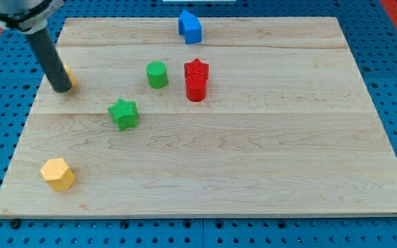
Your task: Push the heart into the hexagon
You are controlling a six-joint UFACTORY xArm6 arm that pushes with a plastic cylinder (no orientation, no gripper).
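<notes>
My tip (62, 89) rests on the wooden board (253, 158) near its left edge, towards the view's top. A yellow block (69, 74) sits right behind the tip on its right side and is mostly hidden by the rod; its shape cannot be made out, and it seems to touch the rod. The yellow hexagon (58, 173) lies near the board's bottom left corner, well below the tip.
A green star (123, 114) lies right of the tip and a little lower. A green cylinder (157, 74) stands further right. A red star (196, 69) and a red cylinder (196, 89) touch each other. A blue block (190, 26) sits at the top edge.
</notes>
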